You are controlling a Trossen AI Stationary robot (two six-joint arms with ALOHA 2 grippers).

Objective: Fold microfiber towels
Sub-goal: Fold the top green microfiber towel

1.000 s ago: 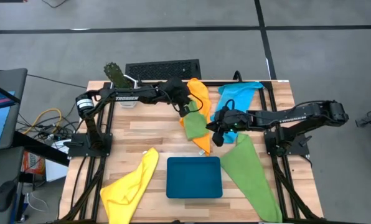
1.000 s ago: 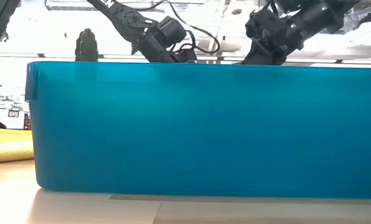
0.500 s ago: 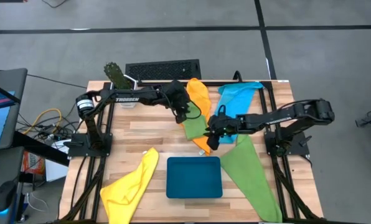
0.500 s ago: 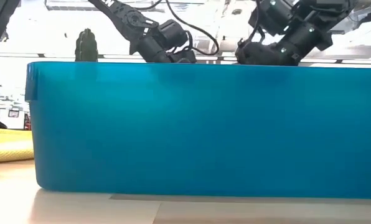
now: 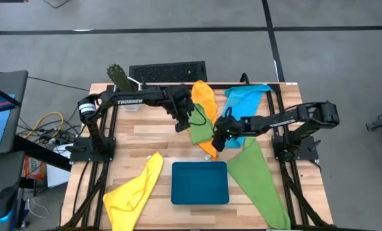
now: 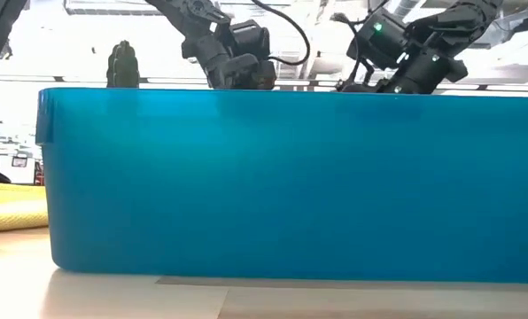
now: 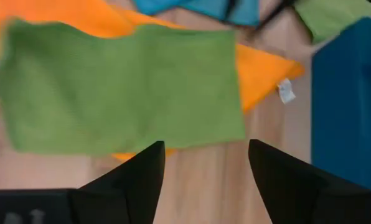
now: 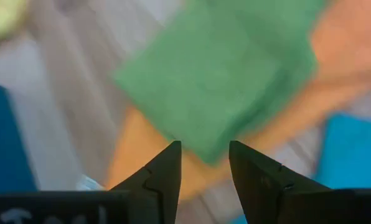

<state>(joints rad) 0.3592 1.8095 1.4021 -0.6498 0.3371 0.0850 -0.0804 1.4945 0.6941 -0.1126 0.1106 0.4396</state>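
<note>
Both grippers hover open over the small green towel [image 5: 201, 128] near the middle of the table [image 5: 152, 135], nothing gripped.

The left gripper [image 7: 205, 163] and right gripper [image 8: 204, 162] each show parted, empty fingers above the cloth, which lies on the orange towel [image 5: 206, 97]. I judge the fold is about to begin; next, each must pinch a corner. Its long axis runs from the back edge toward the front edge.

Two matte black, slender jointed arms [image 5: 140, 98] carry white "TROSSEN" lettering along their forearm links. Thin black cables loop beside the wrists. Each wrist ends in tapered, dark, smooth-faced angular fingers [image 7: 126, 180], and one wrist shows a small green light [image 6: 376, 27].
</note>
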